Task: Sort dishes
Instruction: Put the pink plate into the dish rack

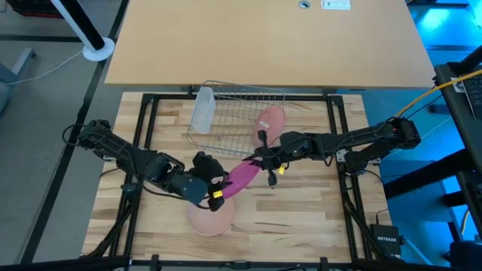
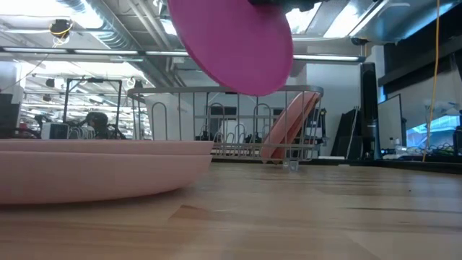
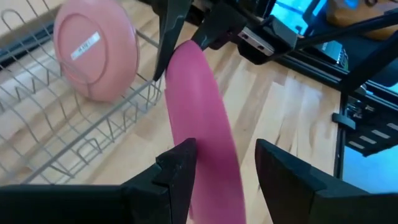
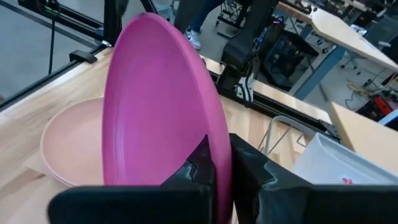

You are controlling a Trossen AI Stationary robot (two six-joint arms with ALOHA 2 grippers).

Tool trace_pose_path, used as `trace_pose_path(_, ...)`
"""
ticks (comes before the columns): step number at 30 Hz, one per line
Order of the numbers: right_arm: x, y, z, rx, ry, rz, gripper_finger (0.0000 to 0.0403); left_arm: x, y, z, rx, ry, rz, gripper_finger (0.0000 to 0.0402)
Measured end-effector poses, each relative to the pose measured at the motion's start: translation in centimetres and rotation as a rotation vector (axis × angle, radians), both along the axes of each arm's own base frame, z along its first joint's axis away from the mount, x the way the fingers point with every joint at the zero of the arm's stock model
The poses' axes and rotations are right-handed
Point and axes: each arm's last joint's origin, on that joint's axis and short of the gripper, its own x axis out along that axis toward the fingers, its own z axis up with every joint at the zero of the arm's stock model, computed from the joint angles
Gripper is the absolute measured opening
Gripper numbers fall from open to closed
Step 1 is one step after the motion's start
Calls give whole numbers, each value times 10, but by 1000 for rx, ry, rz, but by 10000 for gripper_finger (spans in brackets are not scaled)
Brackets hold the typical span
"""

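The right end effector (image 4: 221, 165) is clamped on the rim of the magenta plate (image 1: 242, 175), holding it on edge in the air above the middle of the desk (image 1: 301, 218). The left end effector (image 3: 224, 168) faces the plate's opposite rim with its fingers apart, one on each side of the edge, not pressing it as far as the wrist view shows. The handover looks about half made.

The risk lies in the timing. If the right fingers let go before the left ones have closed, the plate would likely fall onto the peach plate (image 1: 210, 217) lying flat on the desk just below it. The plate is smooth and thin at the rim, so a shallow or skewed grip may let it swing or slip. Both end effectors are close together along one plate, and a small misjudged reach could knock them against each other.

The wire rack (image 1: 237, 113) stands behind on the desk. A pink plate (image 1: 272, 120) leans upright in its slots, and a whitish tumbler (image 1: 202, 110) rests at its left end. The remaining slots appear free.
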Motion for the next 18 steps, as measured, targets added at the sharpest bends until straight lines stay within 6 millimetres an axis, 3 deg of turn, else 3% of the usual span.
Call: trace_pose_path(18, 1, 0, 2, -94, -25, 39, 28, 12, 28, -2, -179, 38, 17, 143)
